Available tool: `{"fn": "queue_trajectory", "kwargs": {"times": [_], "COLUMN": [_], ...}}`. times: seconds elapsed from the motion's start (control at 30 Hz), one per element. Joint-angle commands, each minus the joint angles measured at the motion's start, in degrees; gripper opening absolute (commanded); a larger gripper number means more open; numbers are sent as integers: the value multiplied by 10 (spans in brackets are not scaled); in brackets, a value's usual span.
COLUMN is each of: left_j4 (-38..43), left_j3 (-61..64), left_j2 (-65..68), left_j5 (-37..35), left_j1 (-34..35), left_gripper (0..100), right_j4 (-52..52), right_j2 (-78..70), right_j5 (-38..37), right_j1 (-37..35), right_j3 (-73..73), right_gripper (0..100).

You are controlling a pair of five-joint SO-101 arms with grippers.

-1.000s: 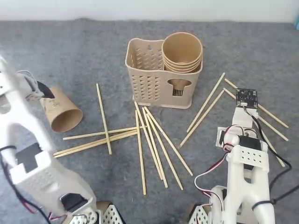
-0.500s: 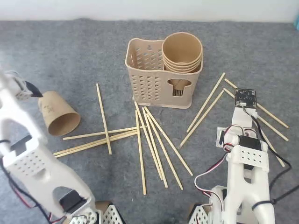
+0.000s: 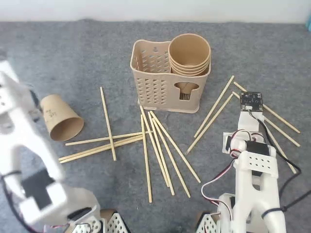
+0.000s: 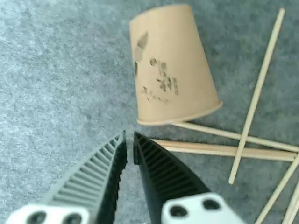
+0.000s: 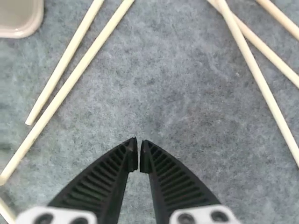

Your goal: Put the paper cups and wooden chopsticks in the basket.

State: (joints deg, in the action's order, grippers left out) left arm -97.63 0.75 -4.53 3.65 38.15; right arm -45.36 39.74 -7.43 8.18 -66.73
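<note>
Wooden chopsticks litter the grey, seemingly felt mat before a pale wall, both sets of jaws closed, empty.

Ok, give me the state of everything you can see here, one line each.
basket, upright, one compartment empty
stacked cups, upright, nested inside the basket
loose paper cup, lying on its side outside the basket
chopsticks, scattered flat on the mat
left gripper, shut, holding nothing
right gripper, shut, holding nothing

Even, diffuse light (basket casts barely any shadow).
</note>
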Motion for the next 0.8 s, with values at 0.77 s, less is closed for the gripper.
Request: {"fn": "queue_trajectory", "kwargs": {"times": [0.77], "left_j4": [693], "left_j3": [776], "left_j2": [-487], "left_j5": [40], "left_j1": [-120], "left_gripper": [12], "right_j4": [6], "right_j2": [18], "right_j5": [-8], "right_j1": [-2], "right_j3": [2], "right_gripper": [37]}}
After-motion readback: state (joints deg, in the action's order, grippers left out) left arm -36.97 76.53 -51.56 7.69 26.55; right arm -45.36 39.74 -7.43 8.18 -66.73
